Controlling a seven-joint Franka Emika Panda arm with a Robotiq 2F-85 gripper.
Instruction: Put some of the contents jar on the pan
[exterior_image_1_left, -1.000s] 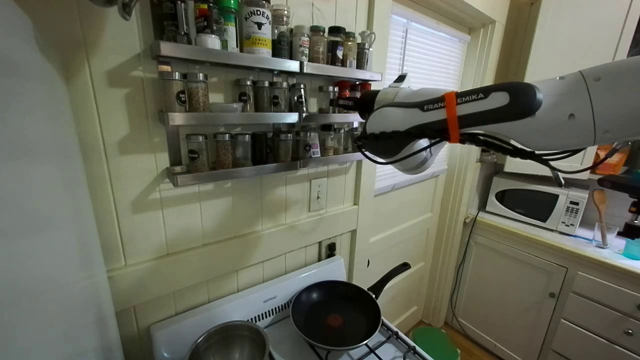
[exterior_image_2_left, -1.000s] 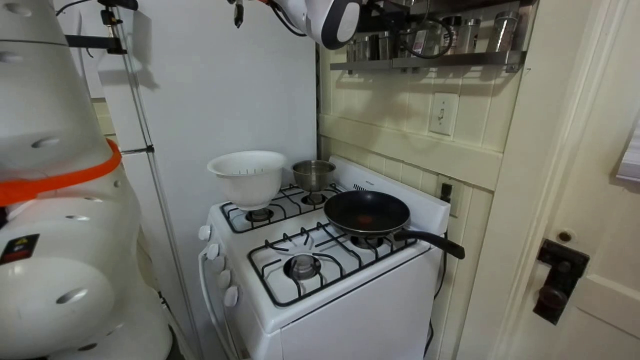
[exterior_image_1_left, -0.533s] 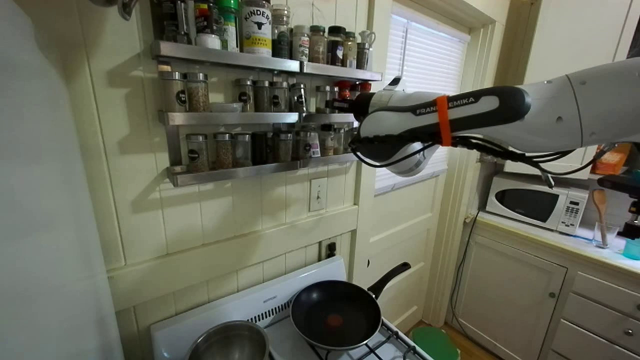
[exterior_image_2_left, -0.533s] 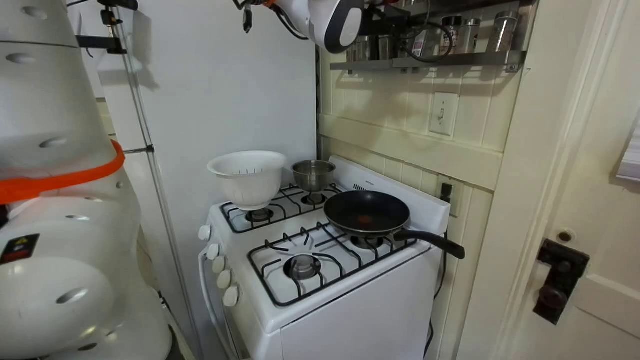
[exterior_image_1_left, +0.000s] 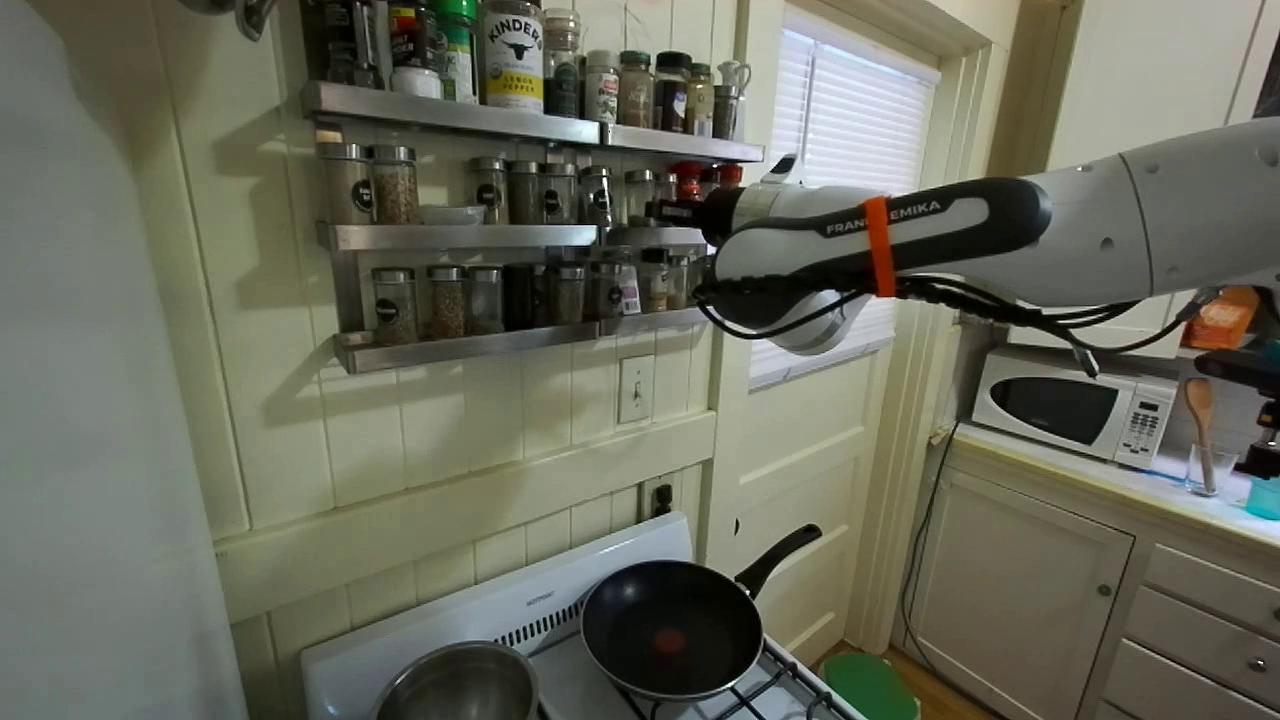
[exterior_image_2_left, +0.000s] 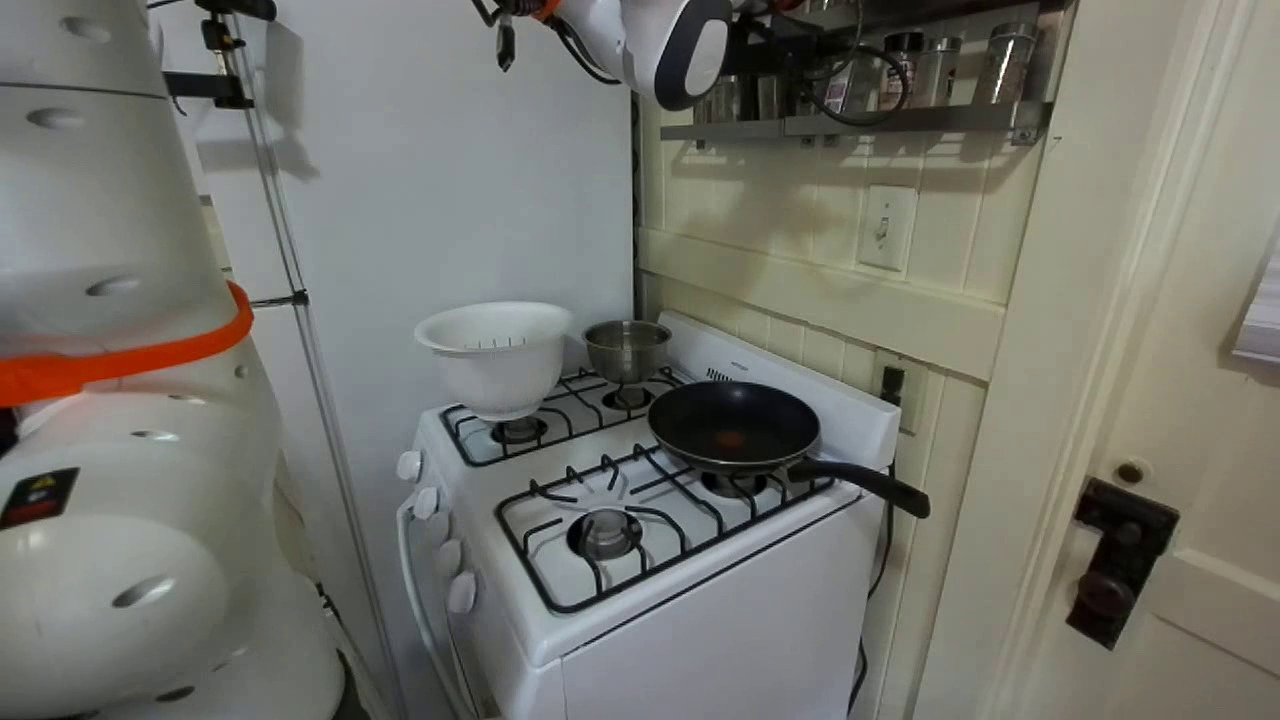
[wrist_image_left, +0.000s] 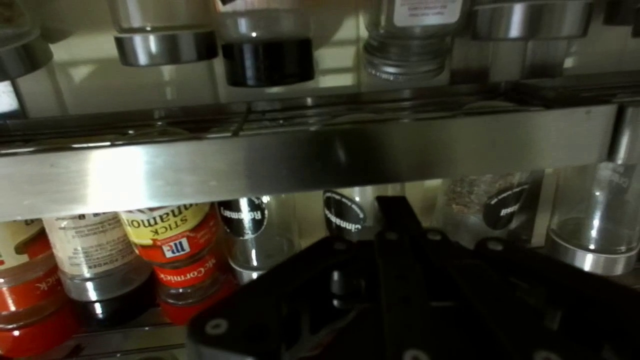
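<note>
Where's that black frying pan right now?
In both exterior views, the frying pan sits on the stove, to the right of the steel bowl, beside the raised back panel.

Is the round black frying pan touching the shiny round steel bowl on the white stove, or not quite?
Apart. An exterior view shows a bare strip of white stovetop between the pan and the bowl.

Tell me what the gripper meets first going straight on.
Probably the black-labelled cinnamon jar: in the wrist view the gripper overlaps its edge. Depth is unclear, so it might clip the shelf first or slip past.
</note>
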